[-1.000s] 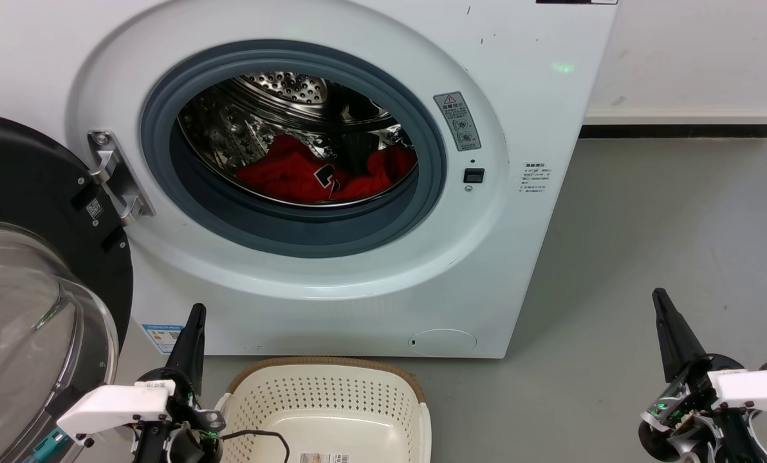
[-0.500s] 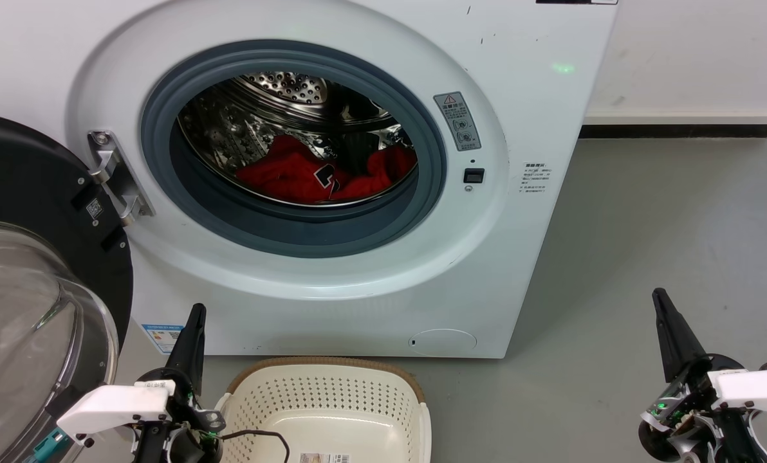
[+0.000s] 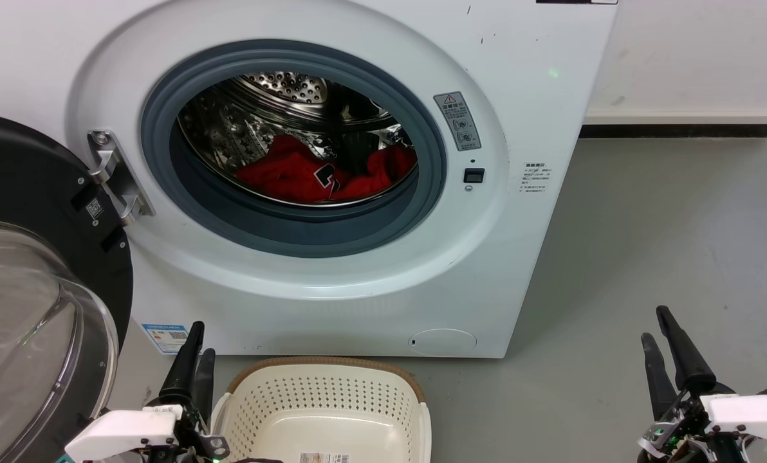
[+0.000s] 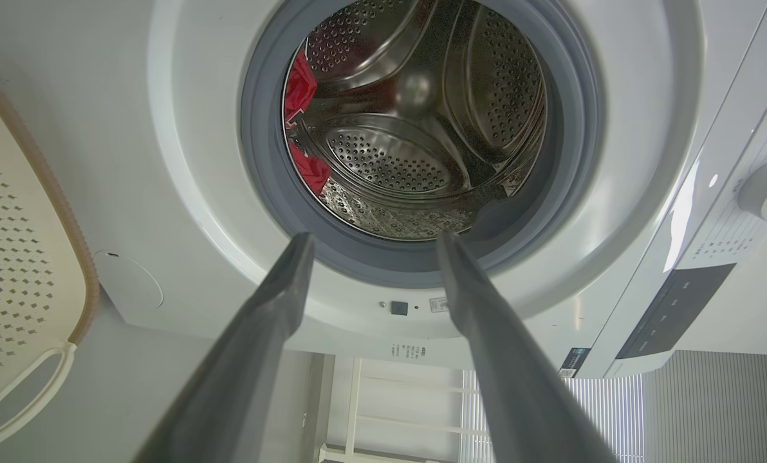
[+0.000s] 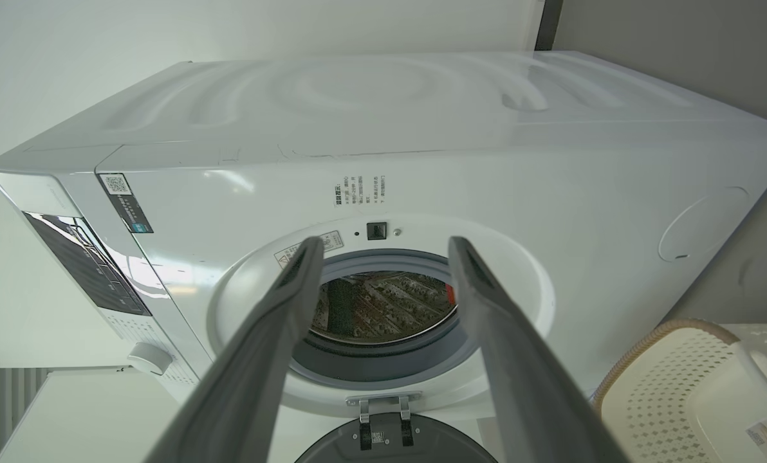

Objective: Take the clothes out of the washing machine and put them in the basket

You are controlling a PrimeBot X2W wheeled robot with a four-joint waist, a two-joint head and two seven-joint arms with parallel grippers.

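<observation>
Here's your washing machine [image 3: 538, 116], big and white across the far side, porthole wide open. Its glass door [image 3: 29, 302] swings out on the left, close by your left arm. On the grey floor [image 3: 647, 225] the basket [image 3: 325, 361] sits near you, just in front of the machine and below the porthole, with only a paper label [image 3: 324, 458] on its bottom. Deep in the steel drum [image 3: 280, 87] the clothes [image 3: 287, 177] lie in a red heap on the drum floor, black number facing out, behind the grey gasket [image 3: 306, 235].

The left end effector [image 3: 202, 339] hovers low, just beside the basket's left edge, fingers spread and empty. The right end effector [image 3: 654, 323] hangs well off to the right over bare floor, also spread and empty.

Nothing's out yet, so the whole reach is ahead of you. Go in from the left and that arm may clip the door. Dive too deep and the fingertips could scrape the drum. Pinch a loose fold and you may lift only part of the heap. Drag it low and the fabric may snag on the gasket lip. Let go early and it could land on the floor short of the basket.
</observation>
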